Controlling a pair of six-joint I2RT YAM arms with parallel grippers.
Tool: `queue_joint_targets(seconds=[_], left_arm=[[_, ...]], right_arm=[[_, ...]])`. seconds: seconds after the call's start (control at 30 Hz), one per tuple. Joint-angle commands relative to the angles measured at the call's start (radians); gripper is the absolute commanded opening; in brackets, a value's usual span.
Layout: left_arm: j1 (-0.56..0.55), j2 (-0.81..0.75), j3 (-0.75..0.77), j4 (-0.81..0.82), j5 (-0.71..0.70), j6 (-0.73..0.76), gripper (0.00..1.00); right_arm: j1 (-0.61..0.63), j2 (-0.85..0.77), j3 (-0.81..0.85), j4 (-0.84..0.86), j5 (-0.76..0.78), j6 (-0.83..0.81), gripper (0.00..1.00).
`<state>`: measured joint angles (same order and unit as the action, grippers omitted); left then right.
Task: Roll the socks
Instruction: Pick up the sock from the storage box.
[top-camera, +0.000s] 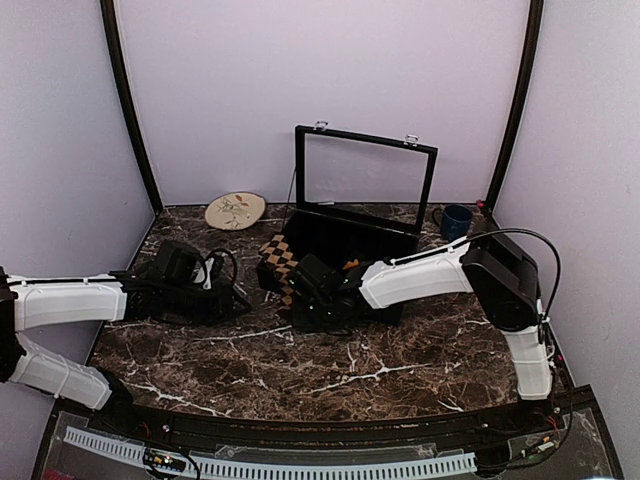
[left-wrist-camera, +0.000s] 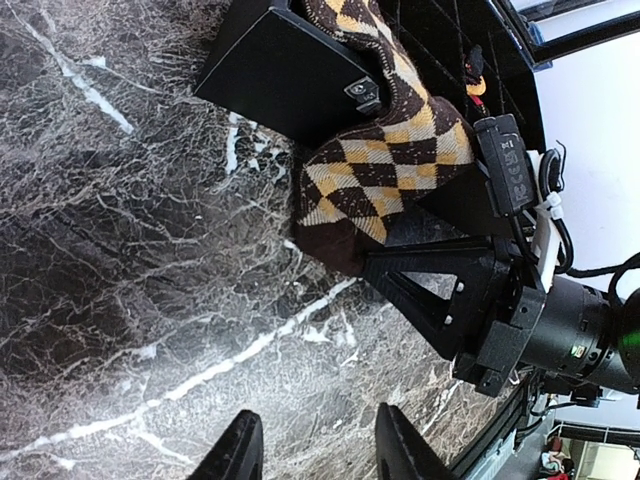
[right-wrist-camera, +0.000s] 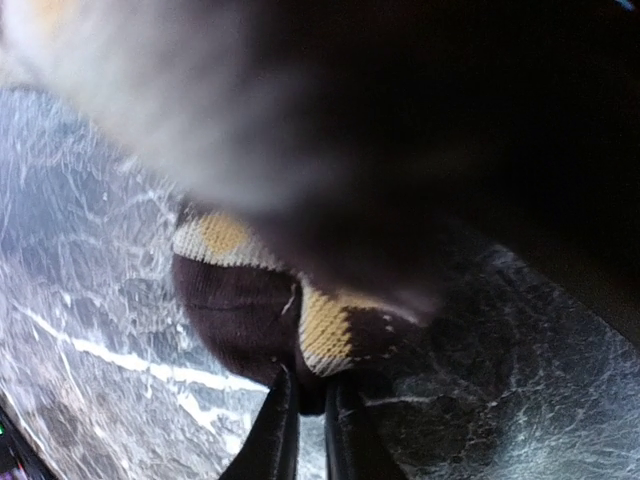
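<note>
One tan-brown sock (left-wrist-camera: 385, 170) drapes from the black case (left-wrist-camera: 270, 75) onto the surface (left-wrist-camera: 120, 250), its dark end pinched in the closed right hand (right-wrist-camera: 305, 400). The left hand (left-wrist-camera: 315, 445) hangs open. Soft, limp knit, likely best gripped at an end.

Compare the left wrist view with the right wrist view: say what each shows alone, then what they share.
Left wrist only: the black case with the tan-brown argyle sock draped over its edge, and the left gripper open. Right wrist only: a close-up of the fingers of the right gripper closed on the sock's dark end. Both: that sock, the right gripper, the marble table.
</note>
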<state>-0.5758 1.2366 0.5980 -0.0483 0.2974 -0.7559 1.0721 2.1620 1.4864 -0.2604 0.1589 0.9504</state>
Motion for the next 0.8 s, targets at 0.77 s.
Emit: queue_joint_targets(seconds=[0.77], left_arm=[[0.004,-0.054,0.098,-0.083,-0.141,0.006,0.42]], right_arm=[[0.15,-0.323,0.001,-0.164,-0.026,-0.307,0.0]])
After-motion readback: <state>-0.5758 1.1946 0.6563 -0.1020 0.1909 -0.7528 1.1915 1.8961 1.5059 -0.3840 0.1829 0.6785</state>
